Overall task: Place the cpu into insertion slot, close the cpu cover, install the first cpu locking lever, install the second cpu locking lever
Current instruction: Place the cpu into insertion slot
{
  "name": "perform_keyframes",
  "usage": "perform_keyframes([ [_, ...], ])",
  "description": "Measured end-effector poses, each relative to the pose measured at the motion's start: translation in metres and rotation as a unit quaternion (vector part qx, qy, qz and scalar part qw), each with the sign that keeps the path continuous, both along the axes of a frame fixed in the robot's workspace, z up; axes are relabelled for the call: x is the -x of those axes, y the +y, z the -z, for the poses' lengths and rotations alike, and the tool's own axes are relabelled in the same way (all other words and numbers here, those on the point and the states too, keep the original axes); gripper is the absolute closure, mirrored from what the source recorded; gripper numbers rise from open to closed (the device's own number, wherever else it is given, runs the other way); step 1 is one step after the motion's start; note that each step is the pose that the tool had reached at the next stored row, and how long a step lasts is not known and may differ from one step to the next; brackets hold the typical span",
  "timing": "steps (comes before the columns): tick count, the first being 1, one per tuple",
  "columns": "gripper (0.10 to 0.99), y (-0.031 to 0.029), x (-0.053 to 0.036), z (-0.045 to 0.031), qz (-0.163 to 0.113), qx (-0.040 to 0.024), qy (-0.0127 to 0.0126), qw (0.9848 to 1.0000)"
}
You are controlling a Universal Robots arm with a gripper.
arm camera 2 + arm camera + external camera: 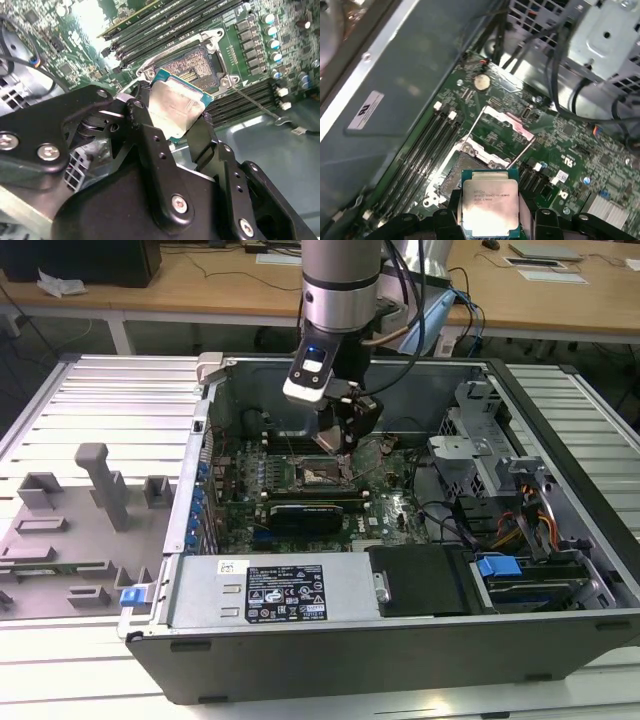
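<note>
While I held the cpu [176, 107] pinched by its edges between my fingers [137, 112], it hung just short of the insertion slot [192, 65], above the board and not yet in it. In the first wrist view the chip [490, 207] showed its pale metal top, with the slot [465, 167] just beyond it, dark-centred and bare. My gripper [170, 120] was wide, closed on the chip and on nothing else.

On the far side of the slot from the chip, the cpu cover [502, 132] stood swung up and open, its window showing the board behind. A thin wire lever [257, 105] lay loose beside the slot, and I judged it unlatched.

Long black memory slots [427, 145] ran along both flanks of the slot. In the exterior view my gripper [340, 435] hovered right over the slot [322, 475], a black card [315, 512] lay just beside it on the near side, and the computer case [400, 640] walled it all in.

By my reckoning none of the four steps was done: the chip unseated, the cover up, both levers unfastened.
</note>
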State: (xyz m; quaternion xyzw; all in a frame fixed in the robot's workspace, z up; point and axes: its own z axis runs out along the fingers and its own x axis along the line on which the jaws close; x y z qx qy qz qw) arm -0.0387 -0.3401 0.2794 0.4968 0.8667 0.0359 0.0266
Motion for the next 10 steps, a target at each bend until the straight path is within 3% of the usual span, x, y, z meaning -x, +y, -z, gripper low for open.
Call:
perform_keyframes([
  [4,0.545,0.0000,0.0000,0.0007,0.041,0.0000,0.0000,0.9992],
  [5,0.545,0.0000,0.0000,0.0009,0.057,0.0000,0.0000,0.9984],
  [6,0.545,0.0000,0.0000,0.0013,0.084,0.0000,0.0000,0.9965],
  [10,0.545,0.0000,0.0000,0.0017,0.111,0.0000,0.0000,0.9939],
])
